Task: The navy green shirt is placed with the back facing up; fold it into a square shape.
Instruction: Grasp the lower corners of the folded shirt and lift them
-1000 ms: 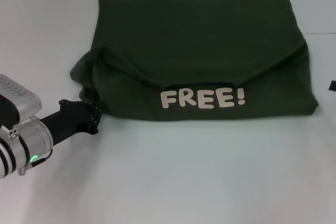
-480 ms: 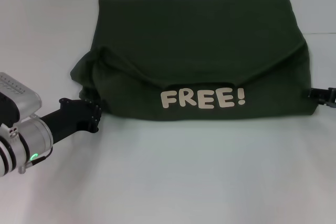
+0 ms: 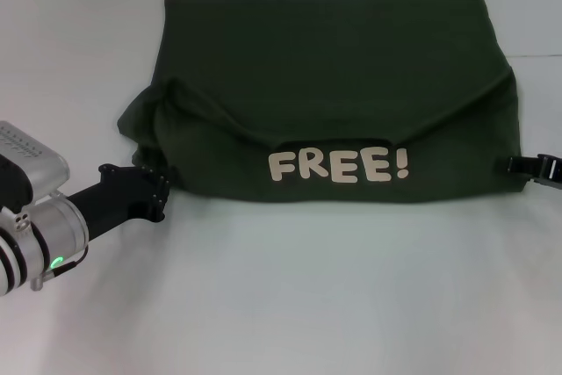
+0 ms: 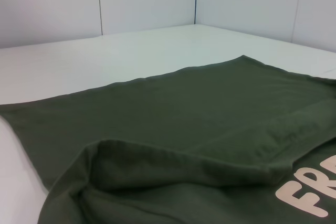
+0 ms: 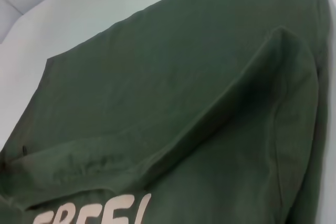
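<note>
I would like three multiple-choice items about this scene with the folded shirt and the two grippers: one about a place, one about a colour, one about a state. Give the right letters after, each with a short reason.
1. Where is the left gripper?
A. at the shirt's near left corner
B. on top of the lettering
C. beyond the shirt's far edge

2. What colour is the "FREE!" lettering on the navy green shirt?
A. red
B. white
C. yellow

3. In what state is the shirt?
A. spread flat with both sleeves out
B. hanging in the air
C. partly folded, a flap turned over so the lettering shows

Answers:
1 A: the head view shows it at the bunched near left corner, while the right gripper is at the shirt's right edge.
2 B: the letters are pale white against the dark green.
3 C: a folded layer with the print lies across the near part of the shirt on the table.
</note>
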